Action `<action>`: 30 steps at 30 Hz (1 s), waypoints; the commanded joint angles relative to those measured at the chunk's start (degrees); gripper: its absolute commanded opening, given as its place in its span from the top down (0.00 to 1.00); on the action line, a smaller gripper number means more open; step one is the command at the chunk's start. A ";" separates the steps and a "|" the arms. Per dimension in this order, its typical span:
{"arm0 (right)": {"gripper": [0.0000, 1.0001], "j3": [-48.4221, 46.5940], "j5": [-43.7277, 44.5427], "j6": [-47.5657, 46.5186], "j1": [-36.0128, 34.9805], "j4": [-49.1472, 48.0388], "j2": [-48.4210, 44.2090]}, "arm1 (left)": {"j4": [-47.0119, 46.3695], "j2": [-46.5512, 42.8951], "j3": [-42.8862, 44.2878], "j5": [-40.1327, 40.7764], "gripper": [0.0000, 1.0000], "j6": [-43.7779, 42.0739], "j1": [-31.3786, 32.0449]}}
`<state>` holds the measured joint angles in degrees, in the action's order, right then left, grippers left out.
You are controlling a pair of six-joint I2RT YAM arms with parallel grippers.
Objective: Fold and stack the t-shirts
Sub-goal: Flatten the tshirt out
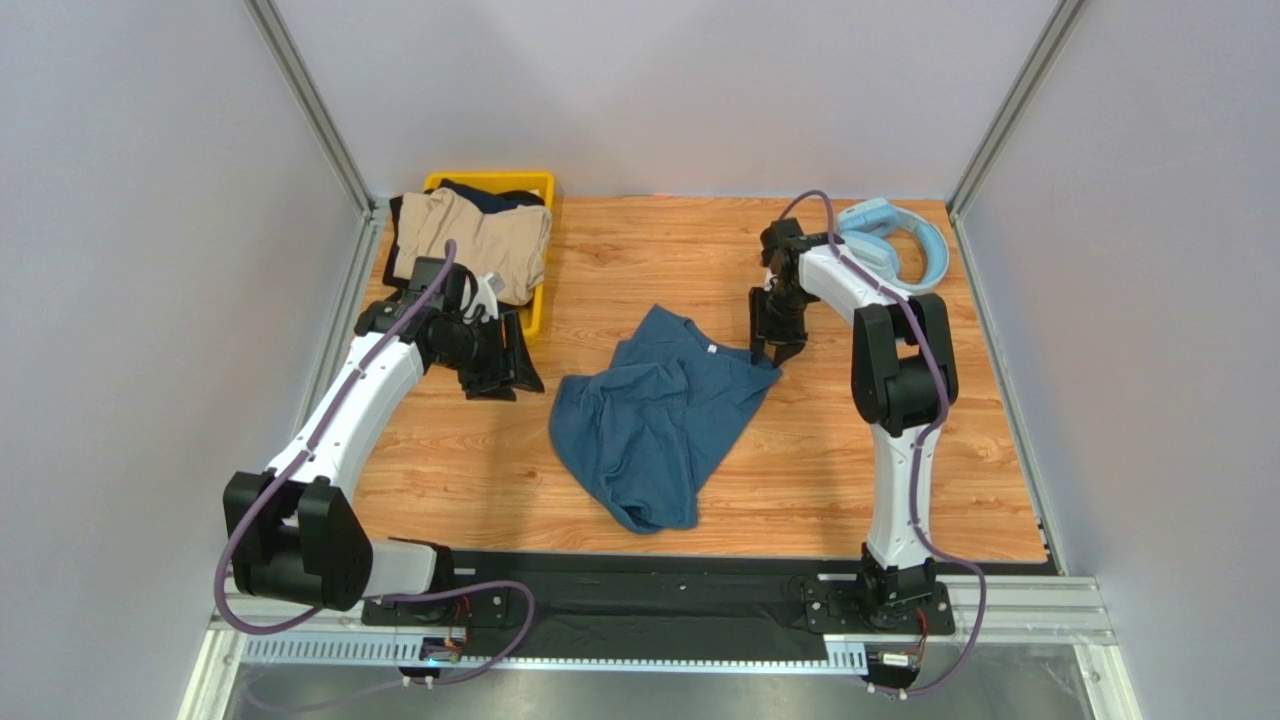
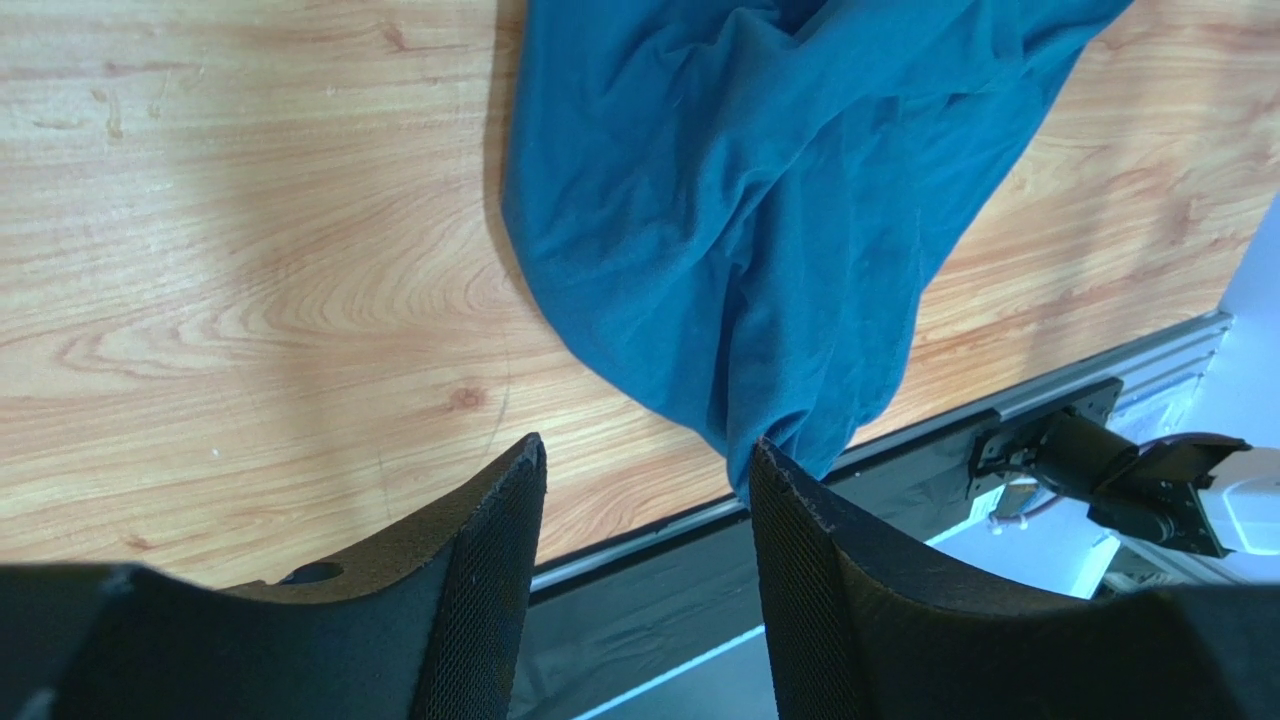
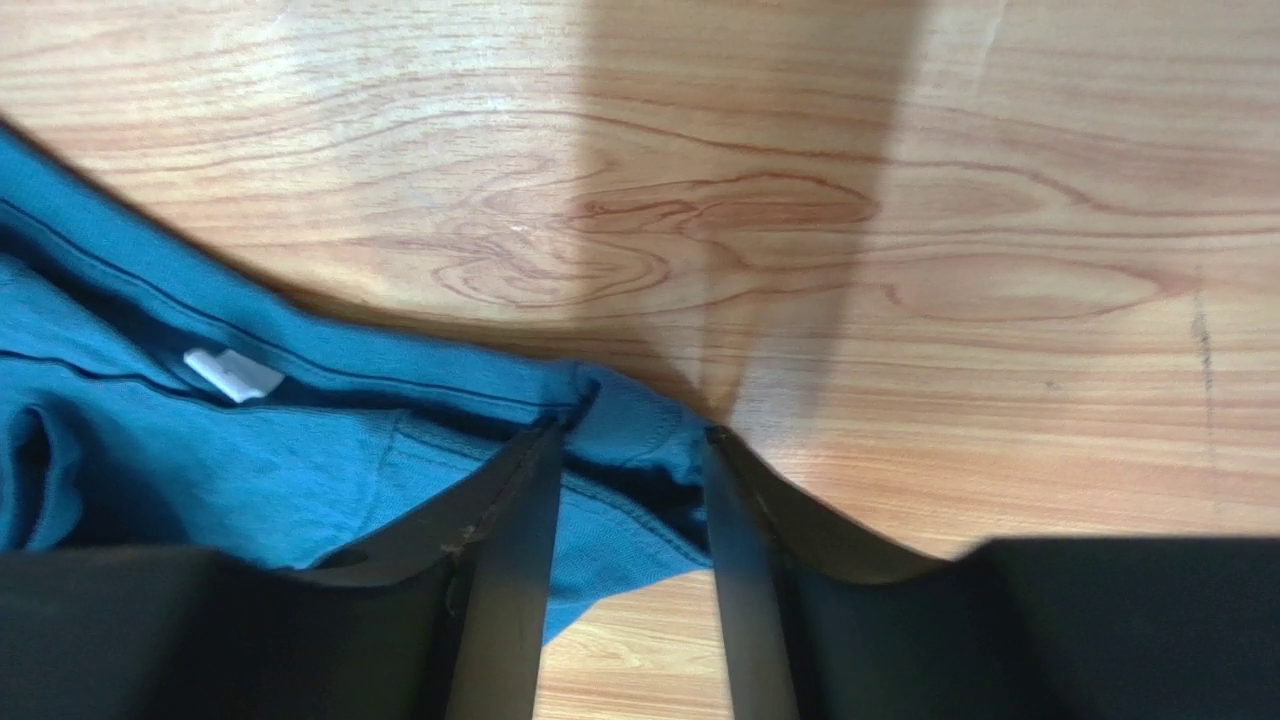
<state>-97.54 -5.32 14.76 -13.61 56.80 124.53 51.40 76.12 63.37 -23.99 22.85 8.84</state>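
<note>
The wooden table (image 1: 846, 438) fills the floor of the grey-walled booth. The left arm (image 1: 353, 405) curves up the left side towards the far corner, and the right arm (image 1: 894, 375) stands folded on the right, its wrist bent down to the tabletop.

The teal shirt (image 1: 654, 420) lies crumpled and unfolded near the middle of the table, between the two arms, with its collar end towards the far right and its hem end towards the near edge.

A yellow bin (image 1: 544, 188) sits at the far left corner. A bunched tan shirt (image 1: 473, 233) is heaped in it and spills over its left rim, and a dark navy garment (image 1: 489, 192) shows behind the tan one.

Light-blue headphones (image 1: 902, 240) lie at the far right corner, well apart from the shirts.

The left gripper (image 1: 519, 360) is just in front of the bin, left of the teal shirt. From its wrist camera the left gripper (image 2: 643, 450) has its fingers spread wide with nothing between them, and the teal shirt (image 2: 751, 195) lies beyond them on the bare wood.

The right gripper (image 1: 769, 348) is down at the shirt's far right corner. From its wrist camera the right gripper (image 3: 631, 435) has its fingers parted to a moderate gap, straddling the edge of the teal shirt (image 3: 226, 465), with cloth lying between them; whether the pads touch the cloth is hard to tell.

A small white label (image 3: 233, 372) shows inside the collar.
</note>
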 commanded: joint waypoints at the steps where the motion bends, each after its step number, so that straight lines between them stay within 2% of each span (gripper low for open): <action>1: 0.73 1.21 -0.39 -0.26 -0.19 -3.79 3.52 | -1.03 -0.27 2.19 -1.32 0.41 0.44 -0.40; 2: 0.94 1.30 -1.43 -0.09 -0.19 -4.49 3.61 | -0.95 -0.18 2.11 -1.32 0.41 0.53 -0.40; 5: 1.00 3.22 -6.43 -0.09 -0.11 -7.99 3.27 | -1.12 0.00 1.67 -1.32 0.42 1.05 -0.40; 10: 1.00 5.51 -9.27 2.90 0.07 -10.38 0.20 | -1.82 -0.53 1.75 -0.89 0.42 1.67 -0.40; 16: 1.00 6.31 -9.09 5.88 0.07 -12.67 -13.07 | -3.41 0.08 2.28 -1.23 0.42 2.64 -0.40; 22: 1.00 -1.15 -9.27 8.26 -0.28 -11.45 -24.05 | -4.38 -0.18 1.75 -2.20 0.42 2.99 -0.40; 30: 1.00 -10.30 -9.70 11.60 -2.12 -7.40 -33.29 | -4.64 -3.87 0.00 -2.73 0.42 2.81 -0.40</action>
<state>-103.70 -14.00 23.20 -14.94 48.14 95.85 48.07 75.75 63.59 -25.36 25.28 8.84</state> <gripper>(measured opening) 0.011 0.578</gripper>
